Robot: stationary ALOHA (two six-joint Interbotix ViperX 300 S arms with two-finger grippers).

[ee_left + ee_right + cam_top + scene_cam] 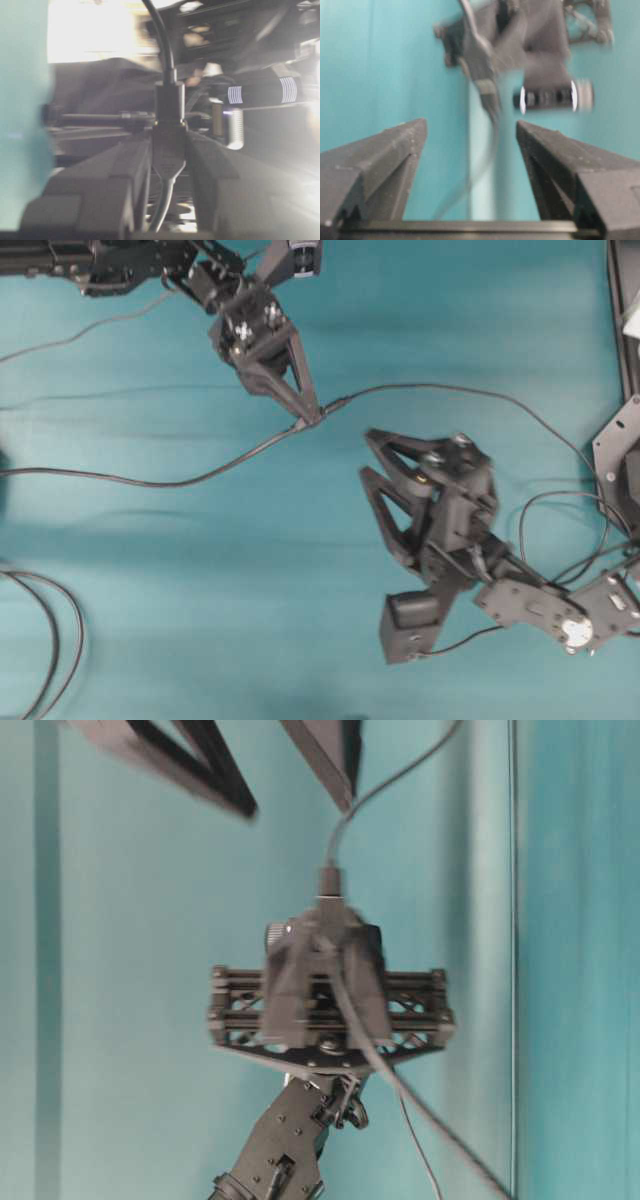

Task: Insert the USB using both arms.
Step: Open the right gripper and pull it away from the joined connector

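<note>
USB cable point(450, 392) hangs light and limp above the teal counter point(200, 590), its stiff plug end joined at the connector point(318, 416) pinched in the left gripper point(306, 412) fingers. Right gripper point(372, 462) fingers gape, holding nothing; grip only the rigid collar.

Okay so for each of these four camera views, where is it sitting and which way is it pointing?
Overhead: looks straight down on the teal table; both arms show.
Table-level: low, facing the left gripper clamping the cable junction.
Left wrist: looks along its fingers, shut on that junction.
Right wrist: looks between the right gripper's open fingers toward the left gripper.
Every view shares the junction.
</note>
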